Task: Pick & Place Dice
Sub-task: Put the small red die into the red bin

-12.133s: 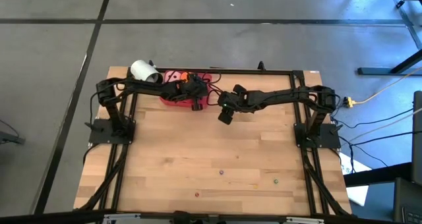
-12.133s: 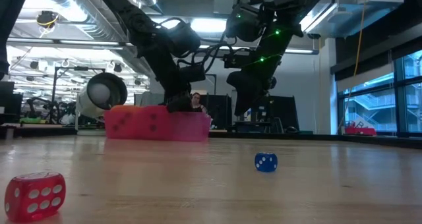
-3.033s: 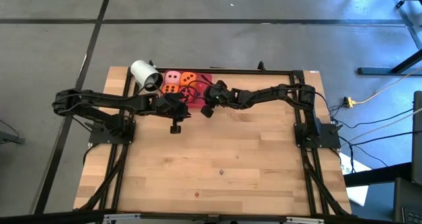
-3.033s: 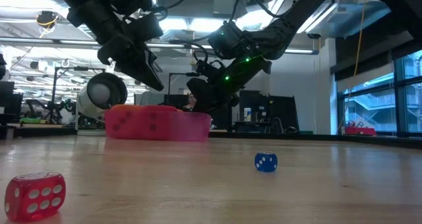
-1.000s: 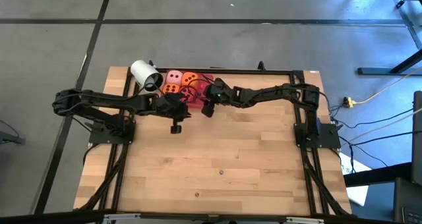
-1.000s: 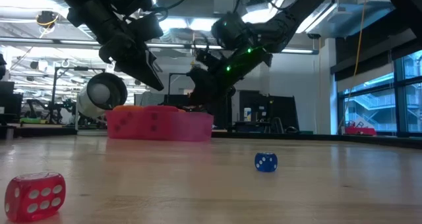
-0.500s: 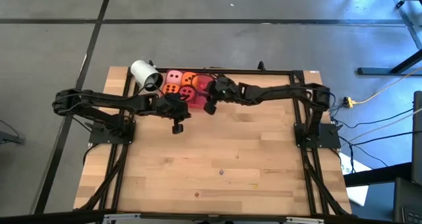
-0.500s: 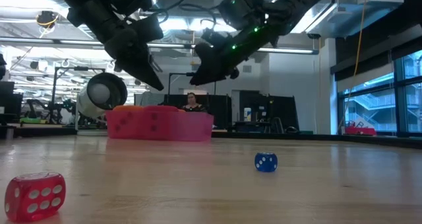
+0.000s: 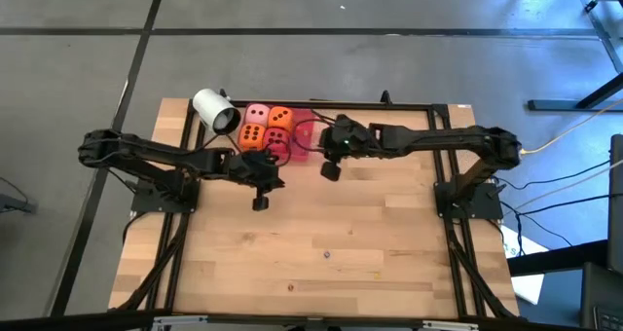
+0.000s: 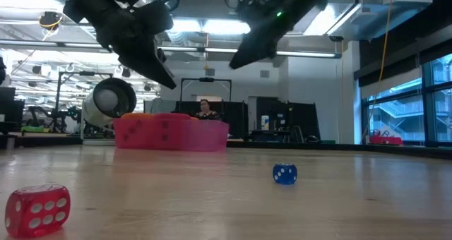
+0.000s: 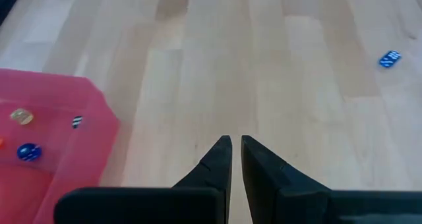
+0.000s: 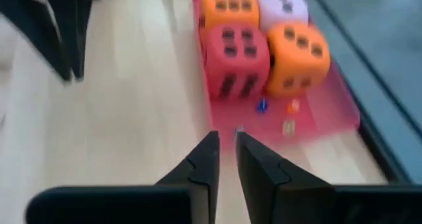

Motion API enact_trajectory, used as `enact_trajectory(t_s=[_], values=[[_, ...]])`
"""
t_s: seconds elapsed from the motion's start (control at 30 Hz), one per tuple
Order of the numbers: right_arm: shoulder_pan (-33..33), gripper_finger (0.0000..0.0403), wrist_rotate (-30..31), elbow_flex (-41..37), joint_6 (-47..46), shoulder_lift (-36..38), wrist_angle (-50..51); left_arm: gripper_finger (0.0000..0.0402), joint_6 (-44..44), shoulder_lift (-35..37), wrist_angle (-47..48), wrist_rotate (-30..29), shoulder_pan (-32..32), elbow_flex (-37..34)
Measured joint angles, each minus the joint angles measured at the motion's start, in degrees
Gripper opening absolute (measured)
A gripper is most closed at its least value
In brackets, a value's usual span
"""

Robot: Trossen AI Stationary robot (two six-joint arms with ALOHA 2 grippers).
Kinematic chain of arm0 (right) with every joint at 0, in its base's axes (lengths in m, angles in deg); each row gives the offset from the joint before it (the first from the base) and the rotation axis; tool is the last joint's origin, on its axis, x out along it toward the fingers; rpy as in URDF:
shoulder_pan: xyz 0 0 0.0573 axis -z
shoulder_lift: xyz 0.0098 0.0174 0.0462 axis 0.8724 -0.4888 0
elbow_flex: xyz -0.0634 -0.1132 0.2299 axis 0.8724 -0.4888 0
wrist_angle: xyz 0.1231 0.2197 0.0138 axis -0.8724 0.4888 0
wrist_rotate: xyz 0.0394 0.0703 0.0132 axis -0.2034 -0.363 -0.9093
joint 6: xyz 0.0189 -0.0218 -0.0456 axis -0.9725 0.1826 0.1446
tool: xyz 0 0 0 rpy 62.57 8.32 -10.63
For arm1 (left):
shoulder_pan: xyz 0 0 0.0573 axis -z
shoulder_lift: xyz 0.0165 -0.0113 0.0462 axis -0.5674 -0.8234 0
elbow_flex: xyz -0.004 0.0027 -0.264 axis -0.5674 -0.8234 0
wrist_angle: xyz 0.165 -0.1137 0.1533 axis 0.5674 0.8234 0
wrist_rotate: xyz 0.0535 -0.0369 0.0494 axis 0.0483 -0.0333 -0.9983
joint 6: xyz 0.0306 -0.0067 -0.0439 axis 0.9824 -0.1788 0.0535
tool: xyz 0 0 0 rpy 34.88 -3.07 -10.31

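Fingers of the right gripper stand almost together with only a narrow slit between them and nothing held; the gripper hangs above the bare wood just beside the near edge of the red tray. From overhead the same right gripper sits off the tray's right end, its arm stretching back to the right side of the frame.

The left gripper is likewise clenched to a thin gap, empty, and aimed at the plain planks, with a corner of the red tray at the edge of its own view and a small blue die lying farther off on the wood. Seen from above, the left gripper hovers a little toward the table's middle from the tray.

All four large dice sit packed in a two-by-two block inside the tray: the red die touching one orange die, with the second orange die and the pale pink die behind them. A few tiny coloured dice lie on the tray floor in front of the block.

A white roll lies just beside the tray's left end. At table height a small red translucent die stands close to the camera, and a person shows in the room behind
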Motion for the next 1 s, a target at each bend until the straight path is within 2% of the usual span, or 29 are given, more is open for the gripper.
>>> enact_trajectory(t_s=[0.2,0.3,0.57,0.73,1.0], values=[[-1.3,0.0036,0.0,0.0,-4.3,6.6,17.0,0.0029,-0.1,0.0,-1.0,-0.1,2.4,0.0],[-2.0,0.0028,0.5,-0.7,-4.3,8.3,21.0,0.0029,-0.1,0.0,-2.8,-0.1,3.2,0.0],[-6.3,0.0015,1.4,-8.6,-6.2,10.1,19.3,0.0029,-0.4,-0.1,-4.5,-0.1,5.1,0.0],[-7.2,0.0015,6.1,-14.2,-13.3,10.2,18.4,0.0029,-1.2,-0.1,-4.5,-0.1,5.8,0.0],[-7.1,0.0015,12.4,-15.5,-13.0,10.2,16.9,0.0029,-1.1,-0.1,-4.5,-0.2,6.0,0.0]])
